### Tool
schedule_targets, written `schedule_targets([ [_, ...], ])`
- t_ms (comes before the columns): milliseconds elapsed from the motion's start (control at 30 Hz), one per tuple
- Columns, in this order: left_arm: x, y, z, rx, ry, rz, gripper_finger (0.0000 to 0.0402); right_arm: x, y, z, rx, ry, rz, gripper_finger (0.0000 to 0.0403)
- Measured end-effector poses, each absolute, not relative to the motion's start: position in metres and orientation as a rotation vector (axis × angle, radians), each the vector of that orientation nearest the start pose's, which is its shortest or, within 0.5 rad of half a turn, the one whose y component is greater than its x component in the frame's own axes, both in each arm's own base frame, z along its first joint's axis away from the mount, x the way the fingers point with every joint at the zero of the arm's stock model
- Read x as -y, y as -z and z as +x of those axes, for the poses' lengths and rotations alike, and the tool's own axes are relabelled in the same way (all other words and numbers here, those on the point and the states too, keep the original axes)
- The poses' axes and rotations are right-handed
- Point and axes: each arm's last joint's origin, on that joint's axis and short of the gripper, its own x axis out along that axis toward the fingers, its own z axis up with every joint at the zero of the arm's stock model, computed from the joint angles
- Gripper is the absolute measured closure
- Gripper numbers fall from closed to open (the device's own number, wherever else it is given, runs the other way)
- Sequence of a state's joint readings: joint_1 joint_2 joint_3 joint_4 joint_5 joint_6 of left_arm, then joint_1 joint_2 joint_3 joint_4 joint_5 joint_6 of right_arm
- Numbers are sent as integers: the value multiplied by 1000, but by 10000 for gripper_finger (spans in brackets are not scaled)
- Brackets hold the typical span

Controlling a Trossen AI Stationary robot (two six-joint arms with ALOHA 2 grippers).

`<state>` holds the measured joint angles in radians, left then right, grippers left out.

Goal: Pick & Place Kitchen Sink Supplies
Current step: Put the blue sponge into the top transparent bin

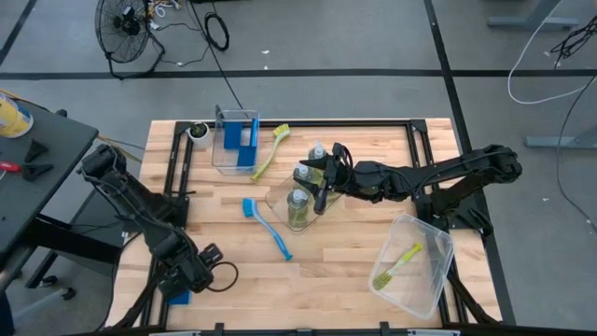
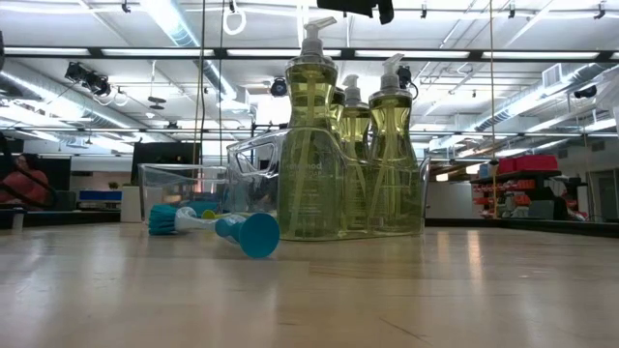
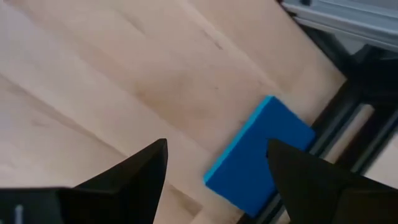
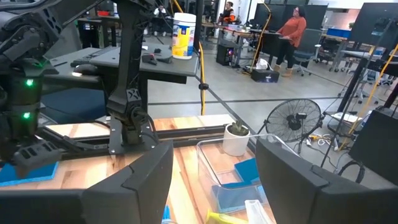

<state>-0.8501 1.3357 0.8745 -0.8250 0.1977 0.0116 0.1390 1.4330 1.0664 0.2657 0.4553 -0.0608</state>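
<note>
Left gripper (image 1: 207, 254) low at the table's near-left corner, fingers (image 3: 134, 177) spread wide, nothing between them. Just beyond the fingertips, a blue sponge (image 3: 260, 152) flat on the wood at the very edge, against the black frame rail; same sponge seen from above (image 1: 178, 297) half under the arm.

Right gripper (image 1: 328, 174) reached out to mid-table, hovering over the bottles, fingers (image 4: 134, 180) apart and gripping nothing. Under and beside it, a clear tray (image 1: 280, 201) with bottles of yellow-green liquid standing upright: one at the near side (image 1: 298, 206), one at the left (image 1: 303, 175), one farther back (image 1: 317, 151), a fourth partly hidden under the gripper. From table height, pump-top bottles (image 2: 309, 145) close together, touching or nearly so, tray wall around their bases.

Left of the tray, a blue brush (image 1: 265, 224) flat on the wood, head toward the far left, handle slanting toward the near edge; round handle end (image 2: 253, 233) facing the low camera. Farther back, a yellow-green brush (image 1: 269, 151) lying slantwise, head at the far end, leaning on a clear bin (image 1: 236, 140). Inside that bin, blue sponges (image 1: 250, 145), most lying broad face up. Small white pot (image 1: 199, 133) with a plant just left of the bin.

At the near right, a second clear bin (image 1: 413, 264), tilted, with another yellow-green brush (image 1: 395, 265) lying inside.

Beyond the table, a floor fan (image 4: 291, 124), and a person in a red top (image 4: 292, 31) well back in the room.
</note>
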Motion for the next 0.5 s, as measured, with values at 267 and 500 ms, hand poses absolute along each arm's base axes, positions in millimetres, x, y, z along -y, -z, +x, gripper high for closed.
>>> schedule_targets([
  [267, 185, -209, 143, -1291, 1091, 432, 126, -33, -324, 326, -106, 313, -90, 172],
  [500, 182, -201, 151, -1286, 1182, 477, 127, -33, -323, 326, -119, 313, -93, 172],
])
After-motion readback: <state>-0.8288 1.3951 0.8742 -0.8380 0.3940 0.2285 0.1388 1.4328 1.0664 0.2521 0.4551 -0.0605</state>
